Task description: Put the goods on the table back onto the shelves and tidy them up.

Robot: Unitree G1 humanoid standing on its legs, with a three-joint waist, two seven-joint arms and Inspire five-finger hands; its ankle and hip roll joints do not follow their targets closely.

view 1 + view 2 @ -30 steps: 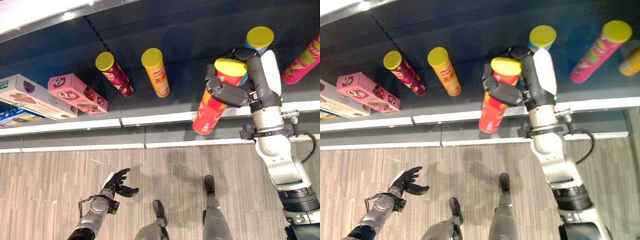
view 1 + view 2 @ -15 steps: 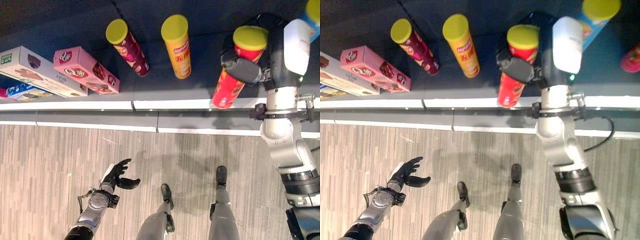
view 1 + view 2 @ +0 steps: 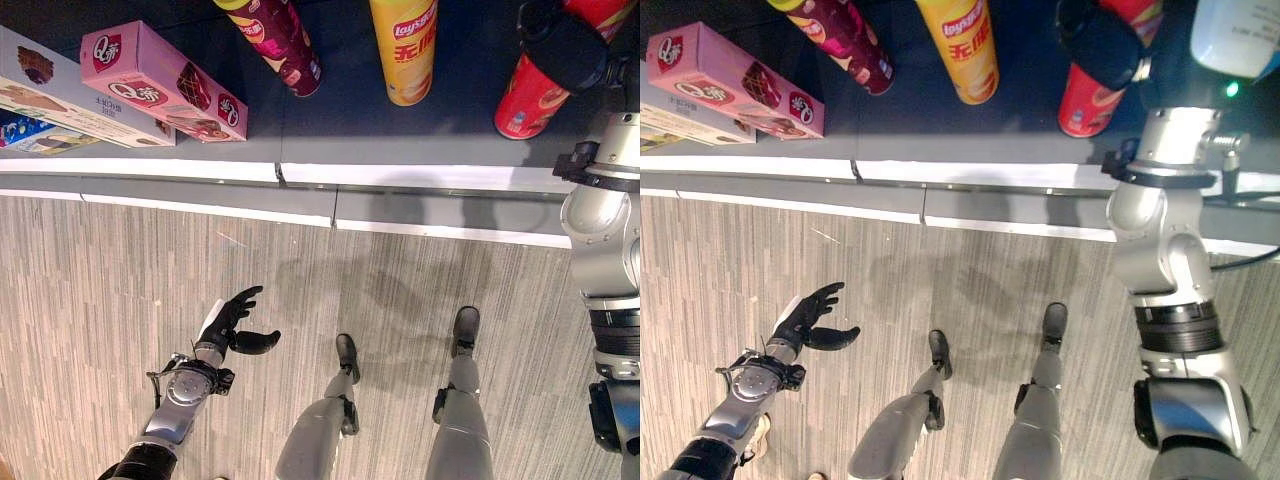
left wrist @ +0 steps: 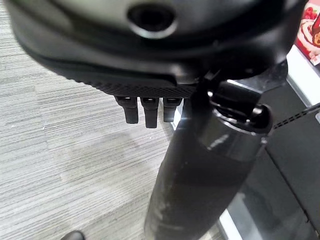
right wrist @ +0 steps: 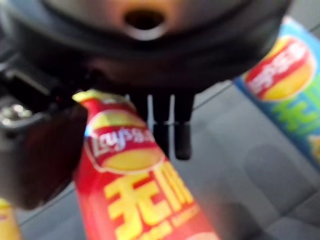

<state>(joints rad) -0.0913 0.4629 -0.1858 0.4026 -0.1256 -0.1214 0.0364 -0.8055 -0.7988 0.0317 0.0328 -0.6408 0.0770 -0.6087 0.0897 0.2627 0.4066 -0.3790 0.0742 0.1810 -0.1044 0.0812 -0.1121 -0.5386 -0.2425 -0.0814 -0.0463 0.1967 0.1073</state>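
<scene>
Since the earlier frames the whole view has slid: the dark shelf (image 3: pixel 400 140) now sits at the top edge and more striped floor shows, so I read that as my head camera tipping, not the goods moving. The red cylindrical crisp can (image 3: pixel 535 95), tilted and off the shelf edge a second ago, now has its base down on the shelf board.

Right hand (image 3: pixel 565 45): fingers and thumb curled around the upper part of the red can, grasping it. The right wrist view confirms this, with the can's body running between thumb and fingers. Left hand (image 3: pixel 232 325): low over the floor, fingers relaxed and apart, holding nothing.

Step in hand, as I judge it: seat the red can and let go. To do it well I should bring the can fully upright, check that its base sits flat and well back from the white front lip (image 3: pixel 420 178), then release slowly so the fingers do not drag it over. It is tall and narrow, so likely to tip.

Neighbours on the shelf:
- yellow crisp can (image 3: pixel 405 50), just beside the red one
- maroon crisp can (image 3: pixel 280 40)
- pink cardboard snack box (image 3: pixel 160 85) and a paler box (image 3: pixel 50 105), standing upright
- blue crisp can (image 5: pixel 285 85) on the far side, in the right wrist view

All cans closed; contents not visible.
</scene>
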